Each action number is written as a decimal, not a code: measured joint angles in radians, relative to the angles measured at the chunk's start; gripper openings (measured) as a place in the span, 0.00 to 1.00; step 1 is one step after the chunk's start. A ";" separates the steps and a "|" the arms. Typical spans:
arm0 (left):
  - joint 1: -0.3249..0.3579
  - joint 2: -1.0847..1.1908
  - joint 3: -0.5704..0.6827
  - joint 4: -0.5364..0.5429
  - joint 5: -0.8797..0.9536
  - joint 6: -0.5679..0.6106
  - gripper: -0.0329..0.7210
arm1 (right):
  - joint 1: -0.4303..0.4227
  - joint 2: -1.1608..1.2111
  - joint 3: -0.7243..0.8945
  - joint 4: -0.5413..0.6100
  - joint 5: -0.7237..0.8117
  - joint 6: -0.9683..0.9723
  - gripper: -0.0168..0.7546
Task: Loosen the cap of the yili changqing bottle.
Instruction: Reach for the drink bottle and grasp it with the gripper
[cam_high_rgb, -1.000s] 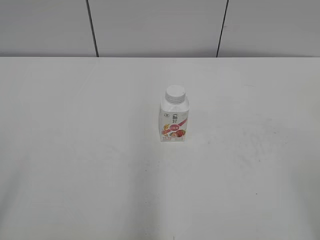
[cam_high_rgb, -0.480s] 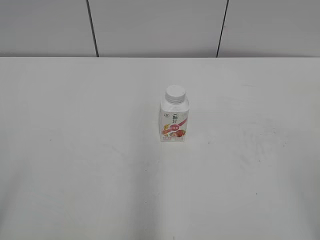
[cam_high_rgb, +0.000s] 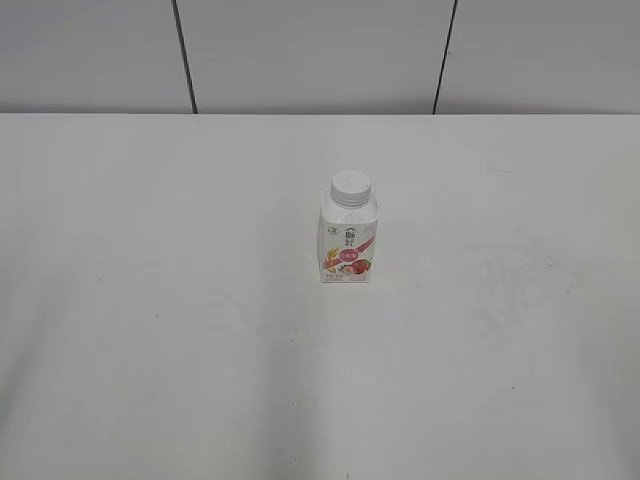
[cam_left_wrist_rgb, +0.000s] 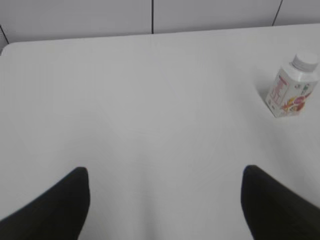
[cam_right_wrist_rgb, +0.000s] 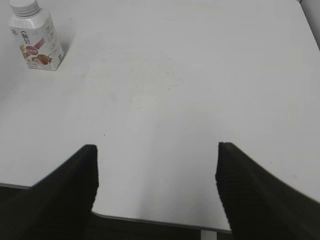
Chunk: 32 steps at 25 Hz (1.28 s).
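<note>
The yili changqing bottle (cam_high_rgb: 348, 243), small and white with a pink-red label, stands upright near the middle of the white table. Its white cap (cam_high_rgb: 351, 187) sits on the neck. The bottle also shows at the far right of the left wrist view (cam_left_wrist_rgb: 292, 89) and at the top left of the right wrist view (cam_right_wrist_rgb: 36, 41). My left gripper (cam_left_wrist_rgb: 165, 175) is open and empty, well away from the bottle. My right gripper (cam_right_wrist_rgb: 156, 150) is open and empty over the table's near edge. Neither gripper shows in the exterior view.
The white table (cam_high_rgb: 160, 300) ends at a grey panelled wall (cam_high_rgb: 300, 50) at the back. Its near edge (cam_right_wrist_rgb: 150, 220) shows in the right wrist view. Faint scuff marks (cam_right_wrist_rgb: 165, 80) lie on the surface.
</note>
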 joint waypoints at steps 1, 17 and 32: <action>-0.005 0.034 -0.008 0.004 -0.047 0.000 0.79 | 0.000 0.000 0.000 0.000 0.000 0.000 0.77; -0.021 0.569 0.155 0.043 -1.012 -0.001 0.79 | 0.000 0.000 0.000 0.000 0.000 0.000 0.77; -0.021 1.365 0.285 0.713 -2.059 -0.271 0.79 | 0.000 0.000 0.000 0.000 0.000 0.000 0.77</action>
